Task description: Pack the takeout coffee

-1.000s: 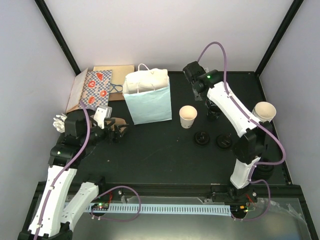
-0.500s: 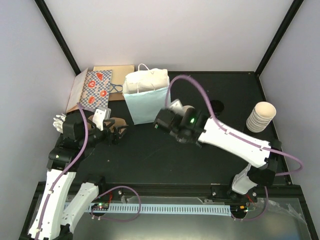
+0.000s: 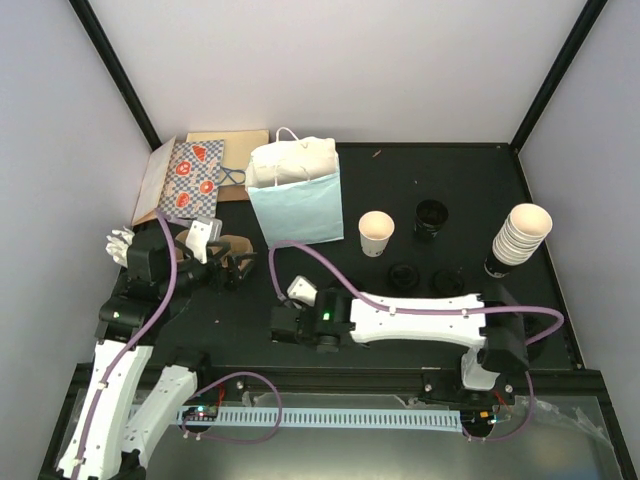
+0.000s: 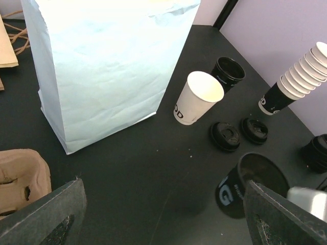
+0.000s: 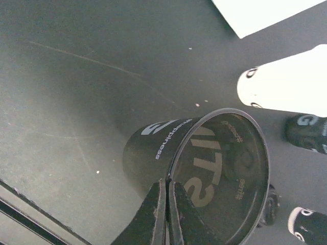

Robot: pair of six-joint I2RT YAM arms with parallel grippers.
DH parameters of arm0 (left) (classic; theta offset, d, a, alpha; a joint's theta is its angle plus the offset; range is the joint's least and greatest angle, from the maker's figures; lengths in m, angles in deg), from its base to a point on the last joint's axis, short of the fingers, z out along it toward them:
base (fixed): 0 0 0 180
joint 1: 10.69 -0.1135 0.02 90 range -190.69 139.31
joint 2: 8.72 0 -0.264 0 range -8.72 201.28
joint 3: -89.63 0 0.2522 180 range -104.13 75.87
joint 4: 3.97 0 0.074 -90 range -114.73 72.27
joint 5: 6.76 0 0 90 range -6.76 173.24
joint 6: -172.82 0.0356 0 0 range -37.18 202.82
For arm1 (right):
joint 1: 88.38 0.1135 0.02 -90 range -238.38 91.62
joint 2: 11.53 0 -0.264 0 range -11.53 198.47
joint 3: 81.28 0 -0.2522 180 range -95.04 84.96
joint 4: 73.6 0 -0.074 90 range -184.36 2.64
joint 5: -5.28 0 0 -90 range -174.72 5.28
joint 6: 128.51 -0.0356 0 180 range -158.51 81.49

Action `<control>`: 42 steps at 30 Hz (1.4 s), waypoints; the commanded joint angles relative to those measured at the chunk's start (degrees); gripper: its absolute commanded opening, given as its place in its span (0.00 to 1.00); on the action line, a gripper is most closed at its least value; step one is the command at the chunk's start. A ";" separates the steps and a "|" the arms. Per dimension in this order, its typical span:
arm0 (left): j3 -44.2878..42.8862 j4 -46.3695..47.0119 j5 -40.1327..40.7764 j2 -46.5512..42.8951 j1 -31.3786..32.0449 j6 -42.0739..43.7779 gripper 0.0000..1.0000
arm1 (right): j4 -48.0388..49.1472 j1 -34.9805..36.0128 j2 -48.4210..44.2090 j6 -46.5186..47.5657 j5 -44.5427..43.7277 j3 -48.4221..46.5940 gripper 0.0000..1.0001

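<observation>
Takeout coffee packing: gripped a black cup [image 5: 148, 155] by the rim with the right gripper [image 5: 166, 190].
Pressed the right fingers [image 5: 153, 214] together on the cup wall, low and left of centre in the top view. Held the left gripper [image 4: 163, 181] with fingers [image 4: 46, 214] spread wide and clamped on nothing, at the left of that view, near the carrier [image 4: 20, 176]. Found the white cup [image 3: 376, 232] upright and lidless on the table [image 3: 470, 180], at mid-frame, just right of the bag [image 3: 297, 200] and its lower right corner, apart from both grippers. Found two lids [image 3: 403, 275] lying loose just below and to the right of that cup, side by side, not touching. Noted a second black cup [image 3: 430, 218] standing open above the lids, nearer the upper right.
</observation>
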 commanded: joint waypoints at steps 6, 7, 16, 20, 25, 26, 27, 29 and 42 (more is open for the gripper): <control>0.37 0.12 -0.10 -1.51 0.29 -0.58 0.87 | 7.73 1.02 6.06 1.12 0.09 0.47 0.02; 0.42 0.08 -0.12 -1.49 0.30 -0.57 0.87 | 8.01 1.17 6.59 1.22 -0.37 0.82 0.02; 0.74 0.62 -0.20 -1.15 0.24 -0.60 0.87 | 9.92 1.80 8.52 0.66 -1.36 3.16 0.04; 1.05 0.82 -0.30 -1.13 0.24 -0.80 0.87 | 11.84 1.81 9.35 -0.94 -2.88 4.21 0.04; 1.32 0.65 -0.30 -1.20 0.25 -0.73 0.87 | 13.26 1.82 10.18 -2.49 -5.46 4.56 0.05; 1.39 0.67 -0.22 -1.22 0.25 -0.74 0.87 | 13.55 1.82 10.41 -2.44 -5.69 4.58 0.05; 1.41 0.67 -0.21 -1.17 0.28 -0.74 0.87 | 13.83 1.82 10.60 -2.25 -5.83 4.57 0.05; 1.29 0.61 -0.22 -1.06 0.25 -0.66 0.87 | 14.22 1.82 11.03 -1.89 -6.35 4.61 0.06; 0.59 0.40 -0.02 -0.28 0.24 -0.39 0.87 | 16.25 1.75 9.77 0.38 -4.59 5.01 0.32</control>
